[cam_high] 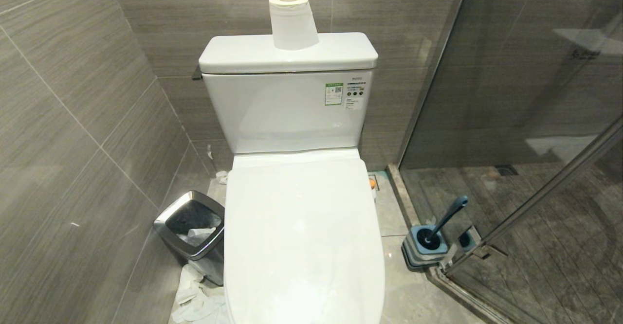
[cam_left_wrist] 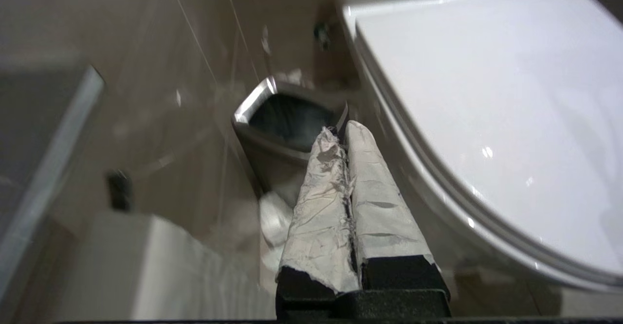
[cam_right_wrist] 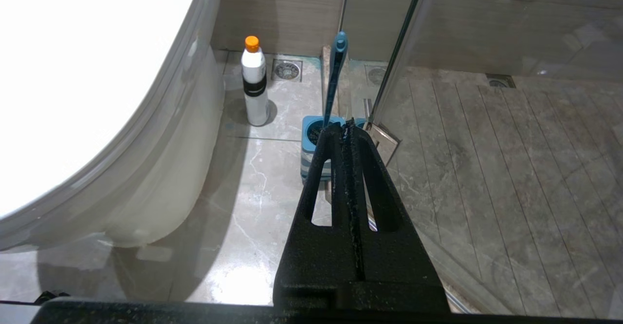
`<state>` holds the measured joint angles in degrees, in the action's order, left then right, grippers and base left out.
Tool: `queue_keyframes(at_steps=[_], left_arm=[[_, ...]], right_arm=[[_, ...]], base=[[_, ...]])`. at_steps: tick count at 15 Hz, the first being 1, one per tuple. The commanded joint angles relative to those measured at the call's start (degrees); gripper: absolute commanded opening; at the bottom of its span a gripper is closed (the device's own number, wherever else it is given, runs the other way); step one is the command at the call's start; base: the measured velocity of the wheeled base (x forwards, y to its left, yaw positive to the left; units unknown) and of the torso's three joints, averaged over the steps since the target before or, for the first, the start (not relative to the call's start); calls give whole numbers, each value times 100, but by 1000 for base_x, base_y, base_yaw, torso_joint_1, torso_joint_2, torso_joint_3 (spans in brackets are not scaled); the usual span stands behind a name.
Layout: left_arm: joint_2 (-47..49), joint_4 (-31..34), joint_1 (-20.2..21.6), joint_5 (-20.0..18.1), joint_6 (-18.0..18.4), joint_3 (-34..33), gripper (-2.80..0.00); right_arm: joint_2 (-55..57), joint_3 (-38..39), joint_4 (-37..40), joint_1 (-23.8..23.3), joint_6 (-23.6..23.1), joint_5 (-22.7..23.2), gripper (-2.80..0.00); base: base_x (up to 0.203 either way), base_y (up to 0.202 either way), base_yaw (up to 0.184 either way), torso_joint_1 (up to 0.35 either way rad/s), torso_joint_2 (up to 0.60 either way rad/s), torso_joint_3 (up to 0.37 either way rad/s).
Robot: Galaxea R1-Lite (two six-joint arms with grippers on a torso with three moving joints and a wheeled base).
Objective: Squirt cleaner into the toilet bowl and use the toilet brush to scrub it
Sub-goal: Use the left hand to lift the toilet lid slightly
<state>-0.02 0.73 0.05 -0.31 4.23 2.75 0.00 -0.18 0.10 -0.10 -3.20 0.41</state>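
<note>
The toilet bowl itself is hidden under the closed white lid [cam_high: 302, 236], which fills the lower centre of the head view. At the lower left of that frame, crumpled white paper [cam_high: 194, 297] lies on the floor just beside the toilet's base, and directly above it stands the square steel bin [cam_high: 192, 234], touching or nearly touching the lid's left edge. At the lower right, the toilet brush [cam_high: 448, 219] stands in its blue-grey holder [cam_high: 423, 248], its slate-blue handle leaning up and to the right, next to the glass shower door [cam_high: 525, 119]. Higher in the frame comes the white tank [cam_high: 292, 110], and on its cover, at the top centre, a roll of toilet paper [cam_high: 292, 20] stands upright.

Neither arm shows in the head view. In the left wrist view the left hand [cam_left_wrist: 343, 129] is clenched, its tape-wrapped fingers pressed together and grasping nothing, pointing toward the bin. In the right wrist view the right hand [cam_right_wrist: 343, 127] is likewise clenched and empty, aimed at the brush holder; beyond it, in the upper middle of that frame, a white bottle with an orange cap [cam_right_wrist: 254, 85] stands on the floor beside the toilet's base.
</note>
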Motion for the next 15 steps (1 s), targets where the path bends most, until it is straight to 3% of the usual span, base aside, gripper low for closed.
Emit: queue_keyframes(at_steps=[1, 4, 8, 13, 15], left_arm=[[81, 72, 1, -38, 209, 590, -280], [598, 324, -13, -85, 416, 1600, -280], [1582, 640, -23, -100, 461, 2288, -280], [3457, 661, -258, -117, 429, 3188, -280], [4304, 643, -362, -292, 358, 3561, -280]], right_arm=[[9, 1, -1, 1, -5, 2, -280], [9, 1, -1, 1, -5, 2, -280], [7, 1, -1, 1, -5, 2, -280], [8, 1, -1, 1, -5, 2, -280], [0, 1, 8, 1, -5, 2, -280]], base=[[0, 0, 0, 0, 0, 0], [0, 0, 0, 0, 0, 0], [0, 0, 0, 0, 0, 0], [0, 0, 0, 0, 0, 0], [0, 0, 0, 0, 0, 0]])
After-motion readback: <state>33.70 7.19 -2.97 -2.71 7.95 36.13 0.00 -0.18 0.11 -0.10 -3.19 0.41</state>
